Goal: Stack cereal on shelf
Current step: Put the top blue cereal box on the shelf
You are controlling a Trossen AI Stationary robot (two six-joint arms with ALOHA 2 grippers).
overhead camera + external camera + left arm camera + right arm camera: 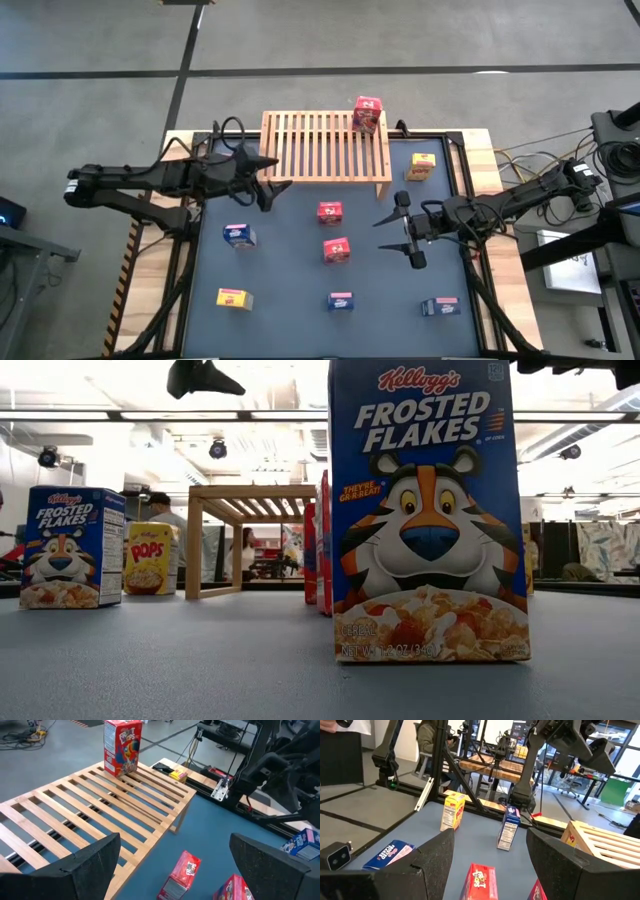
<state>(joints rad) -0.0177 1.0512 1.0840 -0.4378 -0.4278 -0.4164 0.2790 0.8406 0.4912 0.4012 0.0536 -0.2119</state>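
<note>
- Our left tool (272, 186) hangs with its fingers spread wide and nothing between them, just beside the near left corner of the shelf (320, 150). From its wrist camera we look past the two dark fingers (85, 865) across the slats, so we judge it is placed to work at the rack or the boxes close under it.
- Our right tool (398, 232) is also open and empty, its fingers parted less widely, above the desk (290, 300) to the right of the two middle red boxes. Its wrist view looks down at the lower red box (479, 881), which we take to be its likely next pick, though no grip has begun.
- One red box (367, 113) stands upright on the far right corner of the shelf's slatted top; we read that as the first of the cereal in place, tucked to one end to leave the remaining slats free.
- Counting reds, we find three: the one on the shelf, the upper red box (330, 212) and the lower red box on the desk in front of the rack.
- We count three yellows: the right yellow box (421, 167) beside the shelf's right leg, another beside its left leg and the left yellow box (234, 298) near the front left.
- Blues come to three: the left blue box (239, 235), the middle blue box (340, 301) and the right blue box (440, 307).
- That makes nine boxes, one of them hidden in the high view; we cannot find a tenth.
</note>
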